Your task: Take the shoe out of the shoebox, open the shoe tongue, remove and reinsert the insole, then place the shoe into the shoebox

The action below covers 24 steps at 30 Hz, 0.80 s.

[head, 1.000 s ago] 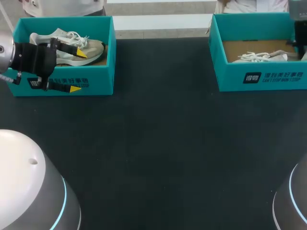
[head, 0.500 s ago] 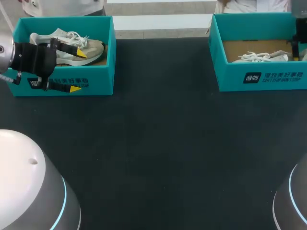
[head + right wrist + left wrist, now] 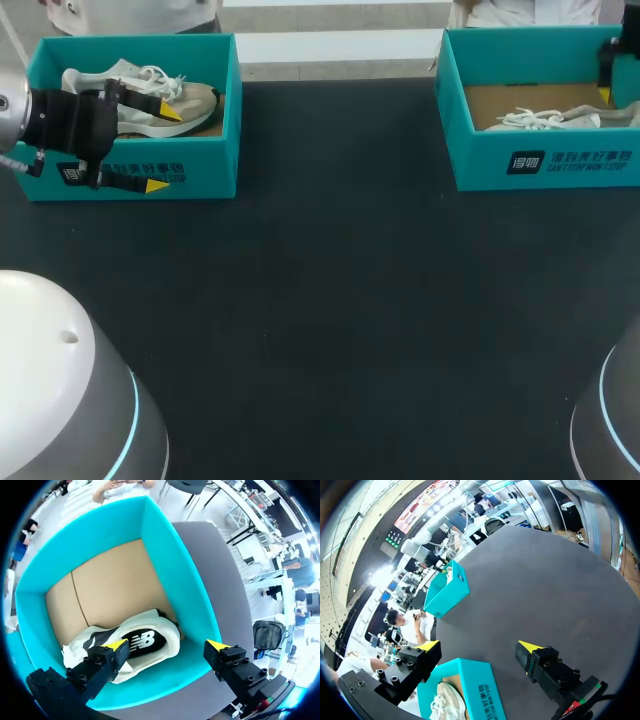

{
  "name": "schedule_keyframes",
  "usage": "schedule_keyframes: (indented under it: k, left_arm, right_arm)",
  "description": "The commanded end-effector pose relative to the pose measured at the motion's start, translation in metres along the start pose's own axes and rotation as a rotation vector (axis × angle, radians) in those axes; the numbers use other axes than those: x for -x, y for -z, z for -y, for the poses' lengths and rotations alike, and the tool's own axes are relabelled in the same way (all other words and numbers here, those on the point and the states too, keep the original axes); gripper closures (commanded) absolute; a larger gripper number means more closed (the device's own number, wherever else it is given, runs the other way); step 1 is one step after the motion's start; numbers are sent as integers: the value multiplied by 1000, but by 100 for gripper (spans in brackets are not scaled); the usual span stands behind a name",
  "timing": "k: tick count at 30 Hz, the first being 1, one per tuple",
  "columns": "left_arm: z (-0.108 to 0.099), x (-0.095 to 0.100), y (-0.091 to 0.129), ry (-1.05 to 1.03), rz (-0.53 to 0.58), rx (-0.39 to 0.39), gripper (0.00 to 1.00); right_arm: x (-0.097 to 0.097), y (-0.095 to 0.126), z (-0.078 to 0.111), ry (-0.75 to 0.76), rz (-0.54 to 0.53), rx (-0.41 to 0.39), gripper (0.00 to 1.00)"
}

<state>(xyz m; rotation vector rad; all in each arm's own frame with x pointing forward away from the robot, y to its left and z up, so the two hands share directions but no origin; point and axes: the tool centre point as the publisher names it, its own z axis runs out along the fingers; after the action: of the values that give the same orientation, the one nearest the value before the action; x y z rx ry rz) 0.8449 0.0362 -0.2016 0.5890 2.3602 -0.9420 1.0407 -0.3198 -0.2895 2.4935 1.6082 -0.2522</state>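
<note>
Right gripper (image 3: 167, 646) shifting over right teal cardboard shoebox (image 3: 165, 565), fingers spread above cream lace-up sneaker (image 3: 150, 642) | I'm watching left gripper (image 3: 163, 148) hanging open, straddling left teal cardboard shoebox (image 3: 200, 160) wall.

From where I stand I count one dark table (image 3: 340, 300) and two teal shoeboxes on it, the left shoebox (image 3: 130, 172) and the right shoebox (image 3: 480, 165). There are two pale shoes, one to a box: the left shoe (image 3: 196, 98) and the right shoe (image 3: 540, 119). Two grippers show, the left gripper (image 3: 479, 646) and the right gripper (image 3: 167, 645), each with two yellow fingertips (image 3: 427, 645), four in all.
</note>
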Motion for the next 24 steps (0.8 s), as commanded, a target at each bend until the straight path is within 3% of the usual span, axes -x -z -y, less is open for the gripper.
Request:
schedule_keyframes:
  k: [1,6,16,20,23,24]
  left_arm:
    - [0,0,1,0,-2,2,0]
    - [0,0,1,0,-2,2,0]
    - [0,0,1,0,-2,2,0]
    - [-5,28,14,-90,-34,-18,0]
    - [-15,45,22,-147,-23,51,0]
    - [-17,49,26,-166,-48,31,0]
  right_arm:
    - [8,17,21,7,-68,107,0]
    - [1,32,29,24,-144,136,0]
    - [0,34,30,19,-143,142,0]
    - [0,34,30,19,-143,142,0]
    - [0,34,30,19,-143,142,0]
    - [0,34,30,19,-143,142,0]
